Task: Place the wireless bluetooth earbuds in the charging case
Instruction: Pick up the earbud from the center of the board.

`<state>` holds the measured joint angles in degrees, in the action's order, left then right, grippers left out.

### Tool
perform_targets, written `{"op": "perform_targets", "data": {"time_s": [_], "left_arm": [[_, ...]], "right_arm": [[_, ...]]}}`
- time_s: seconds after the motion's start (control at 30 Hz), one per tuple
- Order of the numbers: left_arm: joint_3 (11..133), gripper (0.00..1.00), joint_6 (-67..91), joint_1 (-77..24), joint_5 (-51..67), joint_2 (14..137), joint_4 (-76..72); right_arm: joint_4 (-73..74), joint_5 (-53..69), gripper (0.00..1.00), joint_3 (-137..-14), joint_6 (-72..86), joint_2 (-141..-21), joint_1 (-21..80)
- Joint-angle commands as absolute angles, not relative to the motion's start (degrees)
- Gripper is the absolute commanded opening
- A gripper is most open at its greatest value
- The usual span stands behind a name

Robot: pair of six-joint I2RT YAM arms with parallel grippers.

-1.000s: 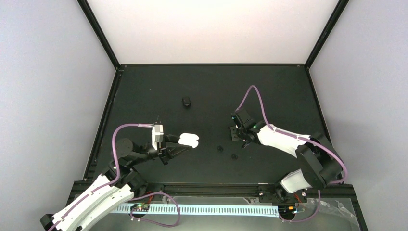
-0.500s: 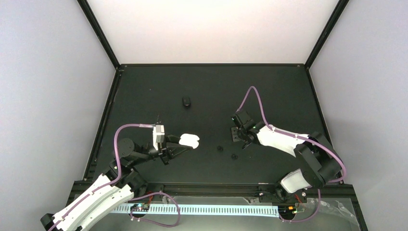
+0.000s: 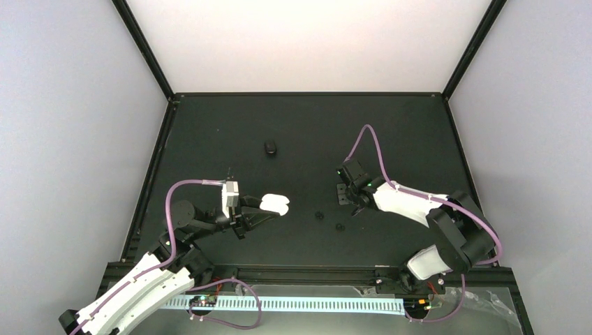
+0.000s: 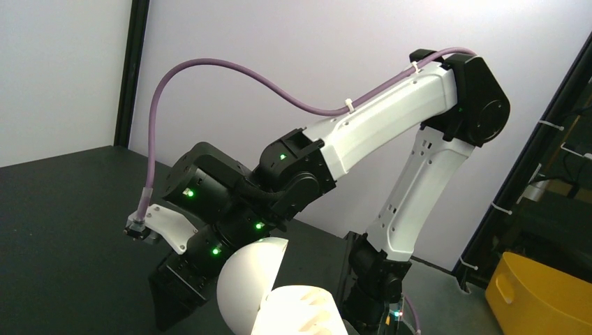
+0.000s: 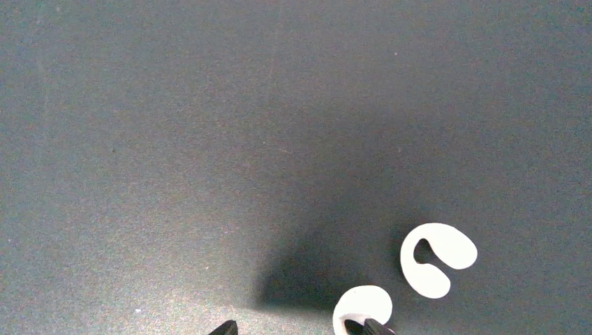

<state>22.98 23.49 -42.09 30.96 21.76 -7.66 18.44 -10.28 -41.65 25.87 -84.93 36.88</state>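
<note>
R gripper (image 5: 300,328) low over matte black table (image 5: 209,105), jaws partly apart, nothing held. One glossy white earbud (image 5: 361,306) touches its finger (image 5: 375,325), off-centre; second white earbud (image 5: 438,259) just beside. L gripper (image 3: 260,209) clamped on open white oval charging case (image 3: 274,204). Risk: closing could flick the bud away, or knock the neighbour.

Light falls from overhead, soft and even. From above, the pale back wall (image 3: 307,42) glows nearly washed out, while the black table (image 3: 391,125) swallows light, so dark bits on it barely register. Through my left wrist camera the white charging case (image 4: 279,307) burns out to glare at the lower edge, detail lost; my right arm (image 4: 377,132) is sharp, dotted with green lamps. My right wrist view is dimmer and grainy, with a soft-edged shadow (image 5: 307,272) beside crisp white earbuds (image 5: 438,258).
</note>
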Motion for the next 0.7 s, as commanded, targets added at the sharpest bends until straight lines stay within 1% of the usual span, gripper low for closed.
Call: {"op": "perform_targets", "data": {"time_s": [0.0,0.3,0.67], "left_arm": [[23.29,0.02,22.66,-42.19,30.59,21.97,-7.78],[23.29,0.01,22.78,-42.19,30.74,22.42,-8.02],[23.38,0.02,22.70,-42.19,30.65,22.64,-8.18]], "right_arm": [[18.64,-12.69,0.45,-41.11,26.26,-85.09,36.34],[20.16,-13.65,0.35,-41.83,26.17,-85.61,36.21],[21.88,-15.51,0.31,-42.54,25.77,-85.19,36.20]]}}
